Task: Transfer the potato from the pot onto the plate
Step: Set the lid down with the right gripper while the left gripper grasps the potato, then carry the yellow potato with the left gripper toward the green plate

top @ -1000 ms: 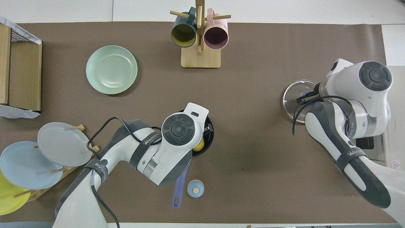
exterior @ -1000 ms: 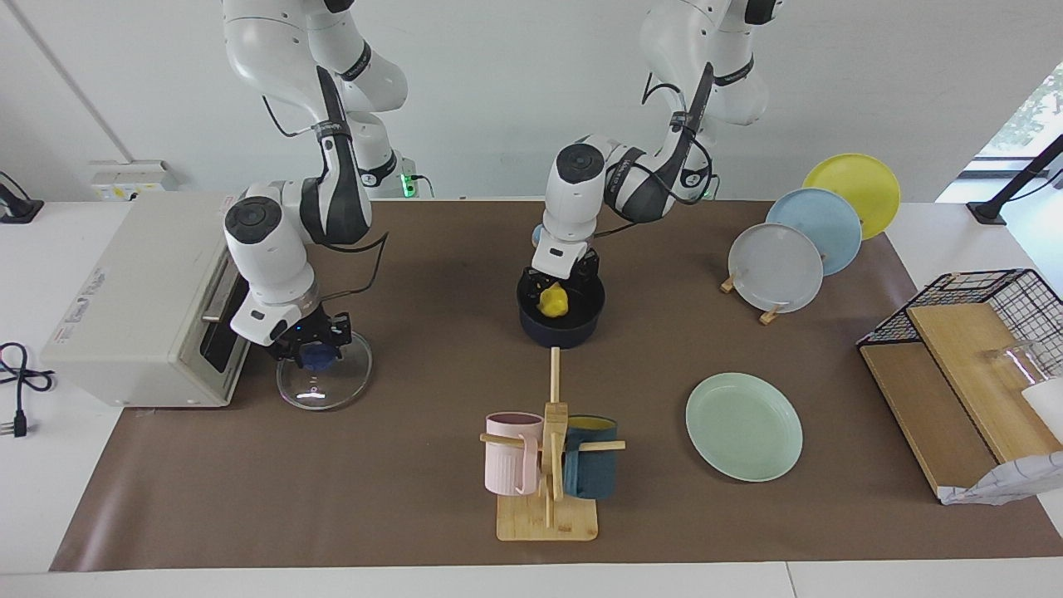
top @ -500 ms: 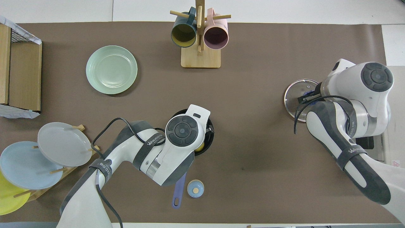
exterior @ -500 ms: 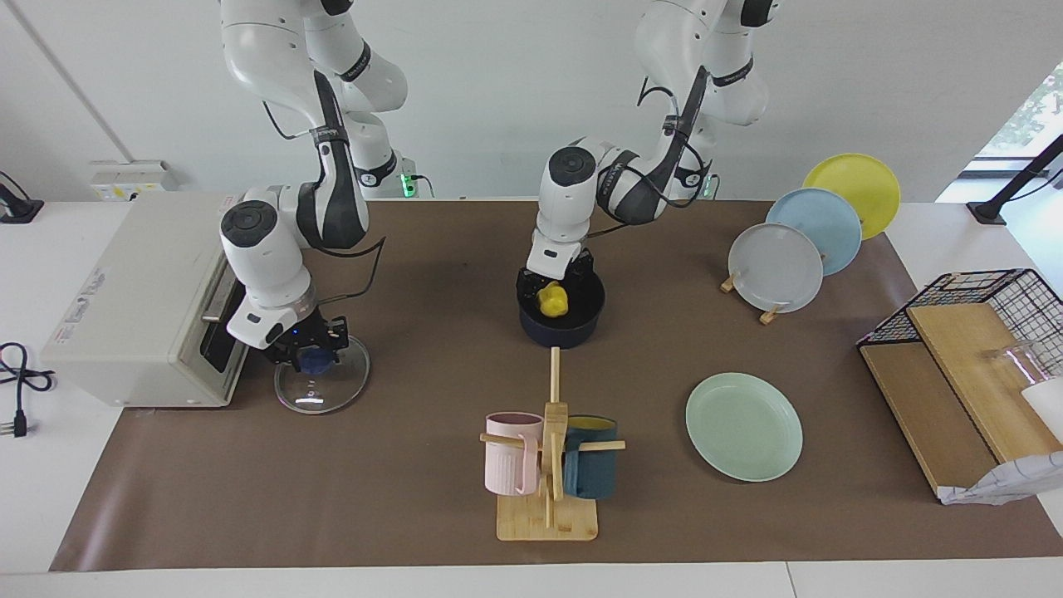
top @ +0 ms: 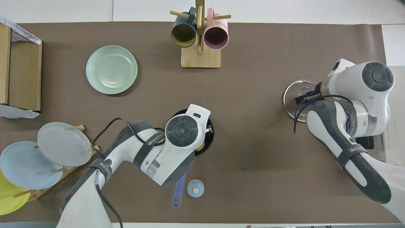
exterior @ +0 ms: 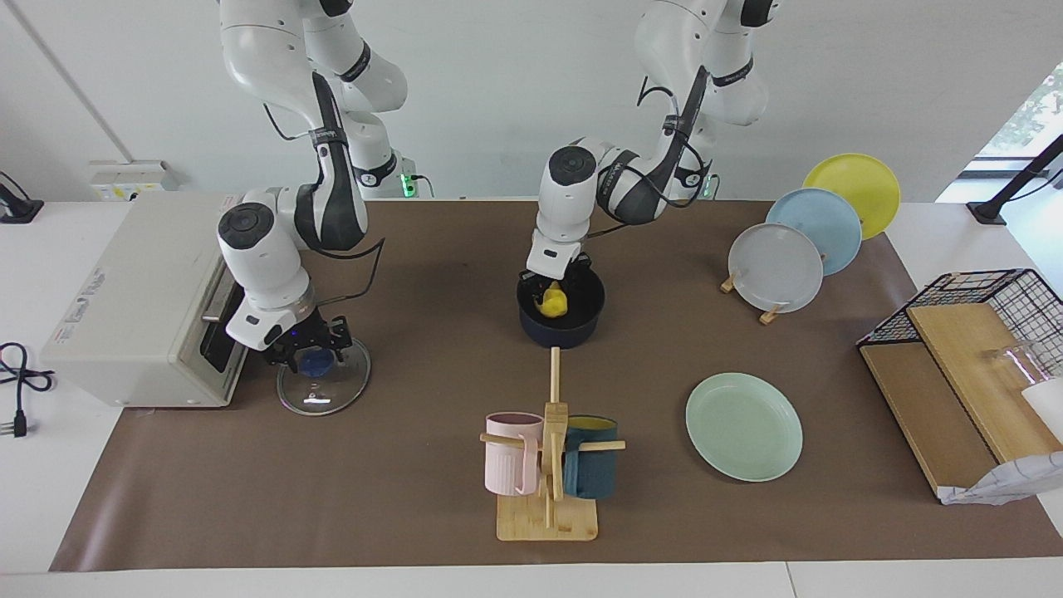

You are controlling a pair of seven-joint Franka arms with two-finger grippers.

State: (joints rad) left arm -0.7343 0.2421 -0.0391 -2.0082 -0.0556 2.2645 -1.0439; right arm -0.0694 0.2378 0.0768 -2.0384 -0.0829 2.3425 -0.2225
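The dark blue pot (exterior: 561, 329) stands mid-table, its rim (top: 211, 133) peeking out from under my left wrist in the overhead view. Inside it lies the yellow potato (exterior: 555, 304), of which only a sliver (top: 200, 147) shows from above. My left gripper (exterior: 553, 288) is down in the pot, shut on the potato. The mint-green plate (exterior: 744, 426) (top: 111, 69) lies bare, farther from the robots than the pot, toward the left arm's end. My right gripper (exterior: 309, 354) hangs open just over the blue knob of the glass lid (exterior: 325, 392).
A toaster oven (exterior: 141, 299) stands beside the lid (top: 292, 95). The mug rack (exterior: 548, 465) is farther from the robots than the pot. Plates stand in a wooden rack (exterior: 797, 241), next to a wire basket with boards (exterior: 963, 365). A small blue disc (top: 195, 188) lies beside the pot's handle (top: 178, 190).
My left gripper has sunk into the pot and closed around the potato. My right gripper has opened off the lid's knob; the lid stays on the table.
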